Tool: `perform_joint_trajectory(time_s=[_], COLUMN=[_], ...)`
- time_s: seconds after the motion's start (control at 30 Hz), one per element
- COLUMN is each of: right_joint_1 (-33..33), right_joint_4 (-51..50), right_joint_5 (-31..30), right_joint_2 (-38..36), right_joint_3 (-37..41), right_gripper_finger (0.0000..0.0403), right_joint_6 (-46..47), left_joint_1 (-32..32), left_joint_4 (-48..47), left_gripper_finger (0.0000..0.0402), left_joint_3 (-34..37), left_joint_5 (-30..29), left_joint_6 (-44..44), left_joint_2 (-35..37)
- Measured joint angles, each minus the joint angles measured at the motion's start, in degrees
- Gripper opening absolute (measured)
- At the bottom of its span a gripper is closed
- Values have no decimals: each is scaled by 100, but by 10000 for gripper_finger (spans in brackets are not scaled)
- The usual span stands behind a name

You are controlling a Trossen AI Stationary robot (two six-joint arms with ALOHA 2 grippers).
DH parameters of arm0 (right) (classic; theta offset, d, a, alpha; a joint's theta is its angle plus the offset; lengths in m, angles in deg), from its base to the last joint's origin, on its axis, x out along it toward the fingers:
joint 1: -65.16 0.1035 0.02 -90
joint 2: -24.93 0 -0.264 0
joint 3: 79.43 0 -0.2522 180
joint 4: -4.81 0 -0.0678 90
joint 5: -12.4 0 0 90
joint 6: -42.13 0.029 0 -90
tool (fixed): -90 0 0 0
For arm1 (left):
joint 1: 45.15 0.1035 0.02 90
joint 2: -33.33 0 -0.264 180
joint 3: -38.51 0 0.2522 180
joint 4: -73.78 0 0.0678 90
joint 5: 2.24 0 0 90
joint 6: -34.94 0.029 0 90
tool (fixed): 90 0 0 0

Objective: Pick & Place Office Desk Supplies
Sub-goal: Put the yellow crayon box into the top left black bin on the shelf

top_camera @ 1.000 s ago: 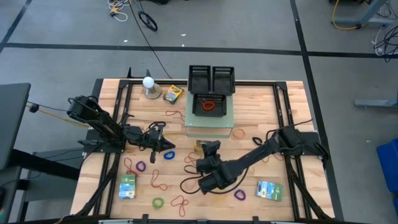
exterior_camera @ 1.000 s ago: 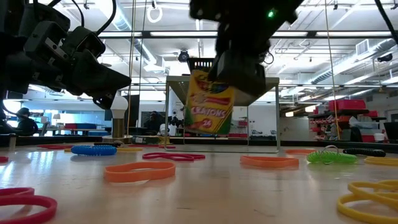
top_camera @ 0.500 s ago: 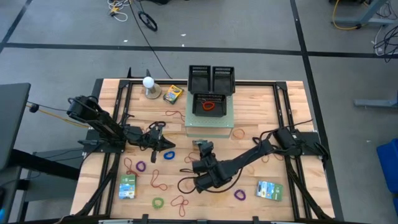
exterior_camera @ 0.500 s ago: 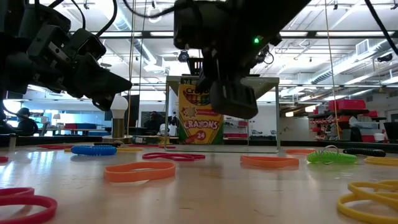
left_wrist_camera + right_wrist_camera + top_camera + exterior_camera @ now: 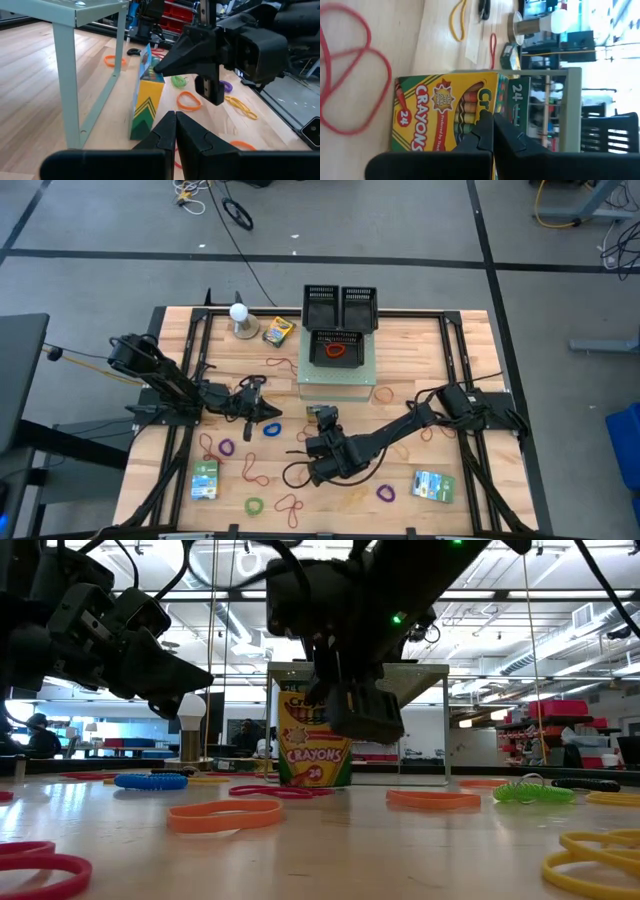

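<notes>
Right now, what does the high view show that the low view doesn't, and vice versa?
High only: black trays, two flat packets, a second crayon box by the white ball.
Low only: the held crayon box stands upright, its base about at table level, label readable.
Both: right gripper shut on that box, left gripper hovering shut, bands scattered on the table.

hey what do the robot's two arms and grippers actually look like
Both arms are black, built from chunky jointed segments, with black cables looped along them. The right arm shows a small green indicator light near its wrist. The left gripper and right gripper each end in two dark, wedge-shaped fingers tapering to blunt tips.
</notes>
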Motion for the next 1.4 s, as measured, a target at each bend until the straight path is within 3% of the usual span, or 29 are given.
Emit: perform_joint_trajectory(time_s=[0.17,0.3,1.03,1.4], right_joint_1=[0,0,116,120], right_joint_4=[44,101,192,242], right_joint_5=[18,375,601,581], right_joint_2=[-7,-25,-13,-180], right_joint_3=[-2,-6,-4,2], right_gripper_finger=[0,10,168,181], right_joint_6=[1,142,487,520], left_joint_1=[0,0,0,0], left_joint_4=[-11,-11,-11,-11], left_gripper_finger=[18,18,18,18], left_joint_3=[0,0,0,0], left_joint_5=[0,0,2,2], left_joint_6=[0,-13,-59,-48], left_joint_2=[0,0,0,0])
